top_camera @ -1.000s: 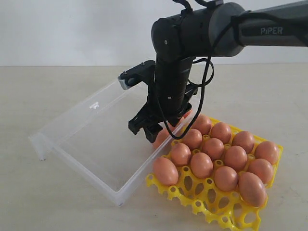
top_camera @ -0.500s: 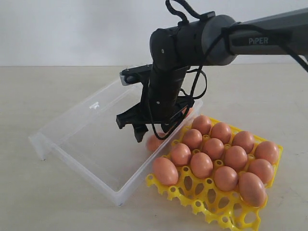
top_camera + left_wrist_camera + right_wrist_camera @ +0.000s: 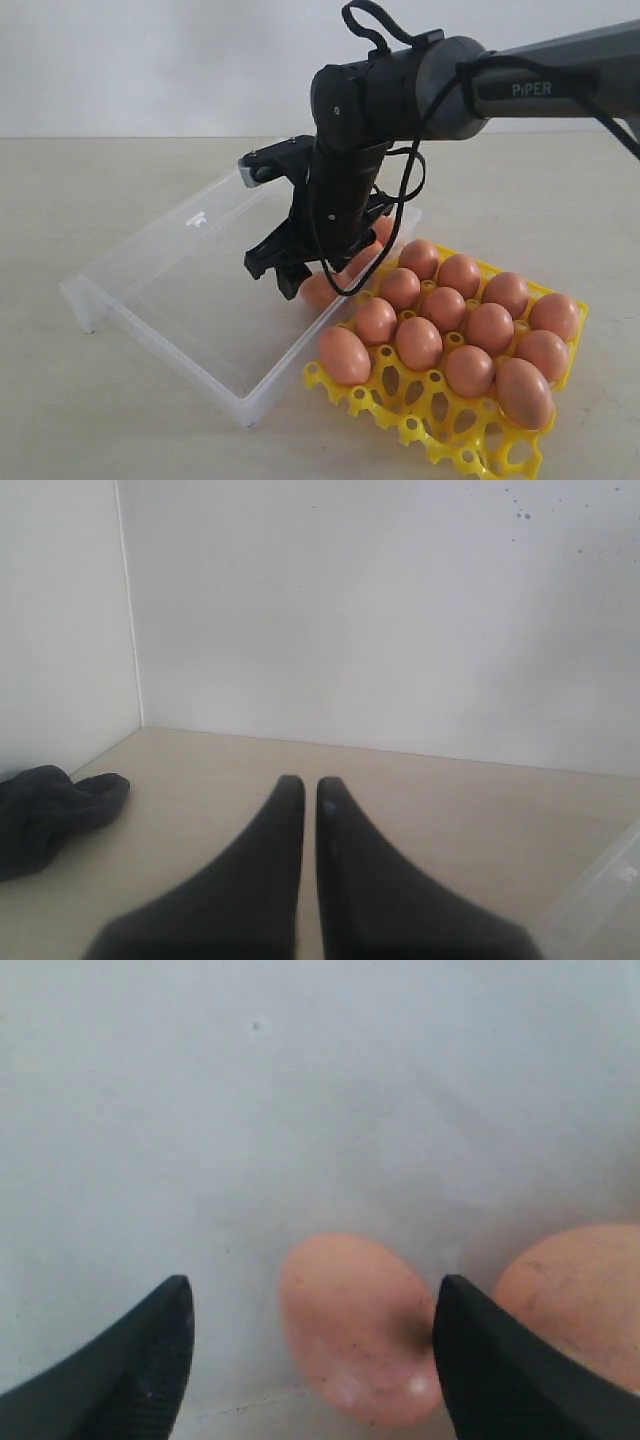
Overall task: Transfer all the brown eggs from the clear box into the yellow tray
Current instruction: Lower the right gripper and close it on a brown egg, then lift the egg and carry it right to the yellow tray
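Brown eggs across tray and box

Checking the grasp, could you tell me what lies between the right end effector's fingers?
A brown egg on the box floor, in the right wrist view.

yellow tray, pinkish-brown eggs, clear box

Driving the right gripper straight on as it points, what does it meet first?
Probably the brown egg in the clear box, lying between the fingers of the open right gripper, nearer one finger; depth is unclear.
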`<state>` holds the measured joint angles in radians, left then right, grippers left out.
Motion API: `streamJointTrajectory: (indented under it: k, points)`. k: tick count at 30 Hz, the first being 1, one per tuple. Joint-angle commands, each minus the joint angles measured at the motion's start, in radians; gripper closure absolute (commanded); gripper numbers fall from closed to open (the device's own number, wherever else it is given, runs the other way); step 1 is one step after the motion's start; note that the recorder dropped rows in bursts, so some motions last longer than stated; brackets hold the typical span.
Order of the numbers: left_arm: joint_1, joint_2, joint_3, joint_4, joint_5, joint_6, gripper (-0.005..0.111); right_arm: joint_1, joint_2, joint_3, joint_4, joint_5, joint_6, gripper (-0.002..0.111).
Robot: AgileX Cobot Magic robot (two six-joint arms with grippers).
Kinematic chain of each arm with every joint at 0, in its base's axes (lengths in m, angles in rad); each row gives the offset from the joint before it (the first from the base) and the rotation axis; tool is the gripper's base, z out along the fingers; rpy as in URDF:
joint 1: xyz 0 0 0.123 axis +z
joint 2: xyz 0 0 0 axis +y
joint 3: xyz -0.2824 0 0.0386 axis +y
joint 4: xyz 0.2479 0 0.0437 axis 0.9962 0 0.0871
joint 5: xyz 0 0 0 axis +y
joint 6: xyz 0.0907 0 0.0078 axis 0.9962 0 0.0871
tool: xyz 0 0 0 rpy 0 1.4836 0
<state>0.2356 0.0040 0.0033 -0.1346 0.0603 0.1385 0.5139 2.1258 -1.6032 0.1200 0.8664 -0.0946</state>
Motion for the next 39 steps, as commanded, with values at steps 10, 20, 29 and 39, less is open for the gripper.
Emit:
streamJointTrajectory:
  k: [10, 20, 29, 39]
  points:
    - [-0.001, -0.004, -0.003, 0.0, -0.009, 0.002, 0.103, -0.005, 0.011, -0.002, -0.028, 0.029, -0.185, 0.049]
    - [-0.001, -0.004, -0.003, 0.0, -0.007, 0.002, 0.103, -0.005, 0.061, -0.002, -0.036, 0.053, -0.229, 0.065]
    - [-0.001, -0.004, -0.003, 0.0, -0.007, 0.002, 0.103, -0.005, 0.05, -0.004, -0.027, -0.018, -0.205, 0.108]
    - [-0.001, -0.004, -0.003, 0.0, -0.009, 0.002, 0.103, -0.005, -0.512, 0.434, -0.02, -0.983, -0.063, 0.108]
